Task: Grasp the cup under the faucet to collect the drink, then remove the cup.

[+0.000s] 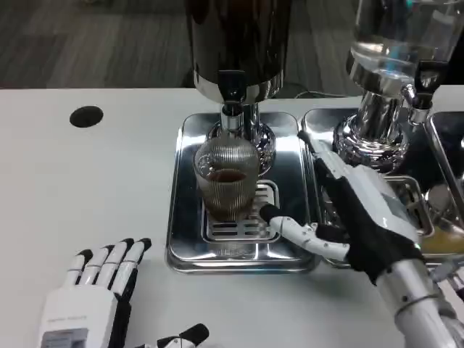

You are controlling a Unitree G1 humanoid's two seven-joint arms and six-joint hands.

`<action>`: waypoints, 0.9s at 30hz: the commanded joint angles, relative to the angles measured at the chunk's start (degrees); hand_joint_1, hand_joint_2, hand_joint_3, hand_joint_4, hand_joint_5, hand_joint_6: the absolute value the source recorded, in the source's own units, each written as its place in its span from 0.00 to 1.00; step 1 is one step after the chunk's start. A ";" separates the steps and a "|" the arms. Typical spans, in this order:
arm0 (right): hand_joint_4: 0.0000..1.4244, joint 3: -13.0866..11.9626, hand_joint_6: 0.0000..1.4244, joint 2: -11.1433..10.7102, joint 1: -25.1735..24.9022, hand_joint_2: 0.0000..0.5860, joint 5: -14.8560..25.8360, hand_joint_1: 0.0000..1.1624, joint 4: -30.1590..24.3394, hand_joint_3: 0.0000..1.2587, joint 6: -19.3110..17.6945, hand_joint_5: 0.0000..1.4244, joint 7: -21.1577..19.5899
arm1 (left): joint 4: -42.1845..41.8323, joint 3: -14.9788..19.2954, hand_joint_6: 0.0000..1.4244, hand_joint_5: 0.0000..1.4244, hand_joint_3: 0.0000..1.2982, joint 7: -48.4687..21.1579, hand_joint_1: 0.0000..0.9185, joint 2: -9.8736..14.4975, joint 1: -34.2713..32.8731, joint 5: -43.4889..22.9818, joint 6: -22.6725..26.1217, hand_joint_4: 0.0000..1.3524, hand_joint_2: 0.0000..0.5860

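Note:
A ribbed clear glass cup (227,181) stands on the drip grate of the steel tray (185,239), right under the faucet (232,98) of the dark drink dispenser (235,36). A little brown drink sits in the cup. My right hand (355,214) lies just right of the cup with fingers spread; its thumb (290,226) reaches toward the cup's base and its fingers point up along the tray's right rim. It holds nothing. My left hand (94,290) rests flat on the table at lower left, fingers apart, away from the cup.
A second dispenser (395,51) with a clear tank stands at the right on its own steel tray (406,188), close behind my right hand. A black round hole (86,116) is in the table at upper left. White tabletop spreads left of the tray.

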 commanded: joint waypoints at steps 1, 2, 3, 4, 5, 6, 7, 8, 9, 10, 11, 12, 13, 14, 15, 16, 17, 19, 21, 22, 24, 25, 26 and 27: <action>0.00 0.13 0.00 0.96 -5.61 0.30 2.85 0.40 6.90 0.00 0.74 0.00 2.56 | -1.09 1.03 0.08 0.10 0.14 1.00 0.00 0.99 1.37 -1.23 0.37 0.00 0.12; 0.00 0.16 0.00 1.15 -6.34 0.30 3.21 0.40 7.89 0.00 0.60 0.00 2.64 | -1.17 1.10 0.08 0.10 0.14 1.03 0.00 1.06 1.52 -1.33 0.40 0.00 0.12; 0.00 0.14 0.00 1.38 -7.08 0.30 3.64 0.40 8.86 0.00 0.50 0.00 2.77 | -1.24 1.13 0.08 0.10 0.14 1.09 0.00 1.14 1.66 -1.39 0.46 0.00 0.12; 0.00 0.12 0.00 1.50 -7.56 0.30 3.96 0.40 9.51 0.00 0.37 0.00 2.83 | -1.31 1.13 0.08 0.10 0.14 1.17 0.00 1.23 1.79 -1.51 0.53 0.00 0.12; 0.00 0.20 0.00 1.61 -8.18 0.30 4.15 0.40 10.28 0.00 0.31 0.00 2.93 | -1.37 1.11 0.08 0.10 0.15 1.21 0.00 1.29 1.88 -1.59 0.60 0.00 0.12; 0.00 0.33 0.00 1.76 -9.24 0.30 4.33 0.40 11.54 0.00 0.34 0.00 3.17 | -1.49 1.16 0.08 0.10 0.15 1.29 0.00 1.36 2.05 -1.71 0.65 0.00 0.13; 0.00 0.43 0.00 1.92 -10.25 0.30 4.42 0.41 12.80 0.00 0.30 0.00 3.22 | -1.63 1.20 0.08 0.11 0.16 1.34 0.00 1.41 2.20 -1.77 0.72 0.00 0.13; 0.00 0.49 0.00 2.02 -10.94 0.28 4.49 0.41 13.67 0.00 0.24 0.00 3.22 | -1.79 1.27 0.08 0.11 0.16 1.36 0.00 1.46 2.34 -1.80 0.80 0.00 0.13; 0.00 0.51 0.00 2.09 -11.53 0.27 4.50 0.41 14.40 0.00 0.15 0.00 3.08 | -1.90 1.31 0.08 0.11 0.16 1.36 0.00 1.49 2.44 -1.82 0.86 0.00 0.13; 0.00 0.34 0.00 2.26 -12.23 0.28 4.82 0.41 15.12 0.00 0.01 0.00 2.98 | -2.05 1.43 0.08 0.11 0.16 1.38 0.00 1.55 2.58 -1.89 0.92 0.00 0.13; 0.00 0.22 0.00 2.36 -12.72 0.28 5.08 0.41 15.64 0.00 -0.12 0.00 2.91 | -2.19 1.57 0.08 0.11 0.17 1.43 0.00 1.61 2.73 -1.98 0.97 0.00 0.13; 0.00 0.03 0.00 2.51 -13.16 0.28 5.56 0.41 16.12 0.00 -0.28 0.00 2.96 | -2.30 1.71 0.08 0.11 0.17 1.47 0.00 1.66 2.89 -2.08 1.00 0.00 0.13; 0.00 -0.01 0.00 2.60 -13.57 0.28 5.93 0.41 16.50 0.00 -0.40 0.00 3.10 | -2.38 1.82 0.08 0.11 0.18 1.49 0.00 1.70 2.99 -2.14 1.01 0.00 0.14; 0.00 0.02 0.00 2.63 -13.81 0.28 6.15 0.41 16.73 0.00 -0.47 0.00 3.18 | -2.42 1.93 0.08 0.11 0.18 1.47 0.00 1.71 3.08 -2.22 1.00 0.00 0.15; 0.00 0.13 0.00 2.67 -14.10 0.27 6.38 0.40 16.92 0.00 -0.52 0.00 3.24 | -2.42 2.12 0.08 0.11 0.19 1.47 0.00 1.69 3.19 -2.38 0.96 0.00 0.16; 0.00 0.34 0.00 2.84 -14.55 0.27 6.53 0.39 17.18 0.00 -0.54 0.00 3.26 | -2.42 2.27 0.08 0.11 0.20 1.45 0.00 1.65 3.27 -2.46 0.92 0.00 0.17; 0.00 0.57 0.00 3.03 -15.01 0.27 6.53 0.39 17.44 0.00 -0.53 0.00 3.19 | -2.39 2.41 0.08 0.11 0.20 1.42 0.00 1.60 3.33 -2.53 0.87 0.00 0.17; 0.00 0.79 0.00 3.33 -15.60 0.27 6.62 0.37 17.79 0.00 -0.57 0.00 3.11 | -2.33 2.58 0.08 0.11 0.22 1.41 0.00 1.56 3.40 -2.59 0.84 0.00 0.18; 0.00 0.68 0.00 3.87 -15.95 0.27 7.38 0.37 18.00 0.00 -0.76 0.00 3.27 | -2.24 2.83 0.08 0.11 0.22 1.49 0.00 1.56 3.54 -2.84 0.76 0.00 0.18; 0.00 0.80 0.00 4.02 -16.14 0.27 7.48 0.35 18.05 0.00 -0.79 0.00 3.31 | -2.20 2.92 0.08 0.11 0.22 1.51 0.00 1.56 3.59 -2.92 0.74 0.00 0.18; 0.00 1.29 0.00 4.26 -16.66 0.25 7.05 0.34 18.24 0.00 -0.65 0.00 3.20 | -2.04 3.06 0.08 0.11 0.23 1.42 0.00 1.58 3.61 -3.04 0.72 0.00 0.18; 0.00 1.50 0.00 4.58 -17.12 0.25 6.99 0.33 18.75 0.00 -0.55 0.00 3.06 | -1.90 3.13 0.08 0.11 0.23 1.41 0.00 1.57 3.60 -3.09 0.71 0.00 0.18; 0.00 1.61 0.00 4.81 -17.44 0.26 7.00 0.32 19.12 0.00 -0.48 0.00 2.96 | -1.74 3.18 0.08 0.11 0.23 1.41 0.00 1.55 3.59 -3.15 0.71 0.00 0.18; 0.00 1.78 0.00 4.99 -17.77 0.26 6.96 0.32 19.58 0.00 -0.43 0.00 2.84 | -1.57 3.23 0.08 0.11 0.23 1.45 0.00 1.52 3.59 -3.26 0.66 0.00 0.18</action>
